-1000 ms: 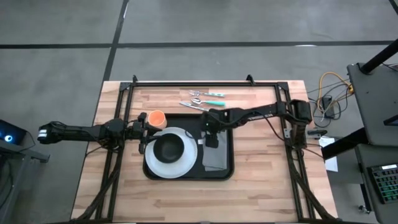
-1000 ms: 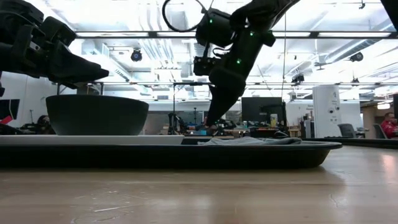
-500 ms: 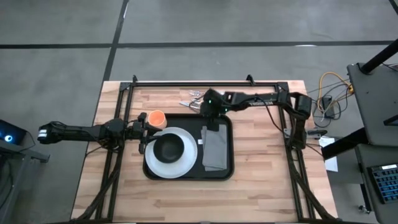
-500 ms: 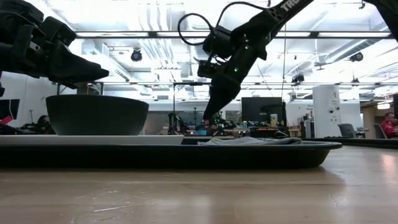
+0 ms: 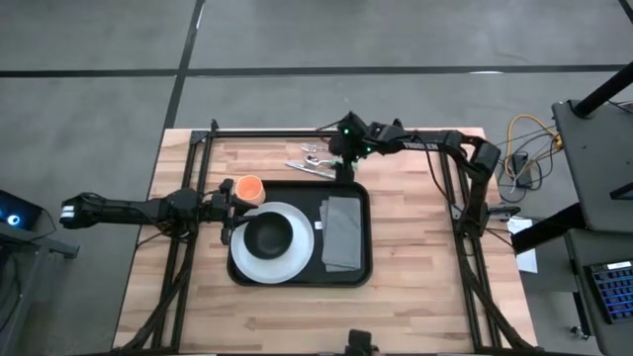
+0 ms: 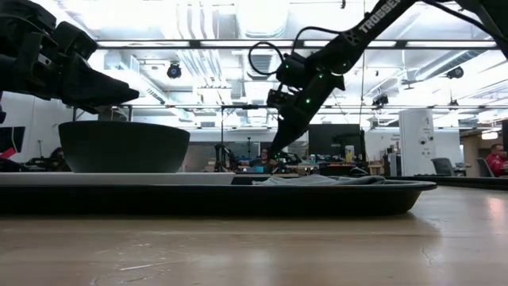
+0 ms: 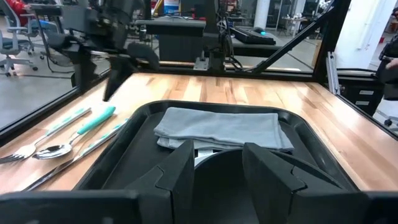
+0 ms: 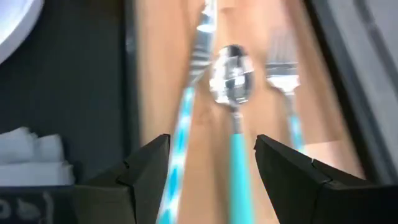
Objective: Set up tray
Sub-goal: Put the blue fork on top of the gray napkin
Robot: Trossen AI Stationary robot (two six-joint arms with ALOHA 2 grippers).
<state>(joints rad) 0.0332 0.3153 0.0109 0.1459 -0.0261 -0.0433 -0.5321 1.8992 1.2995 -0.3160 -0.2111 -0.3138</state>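
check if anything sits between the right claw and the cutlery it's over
Nothing visible does. The right claw is open above the spoon, with the fork and knife lying either side on bare wood beside the tray.

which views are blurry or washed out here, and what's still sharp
Right wrist view: the spoon and knife smear into streaks between the open right claw. Low view: ceiling lights glare white, leaving the bowl and tray as dark silhouettes. High view: evenly lit and sharp. Left wrist view: the napkin is clear.
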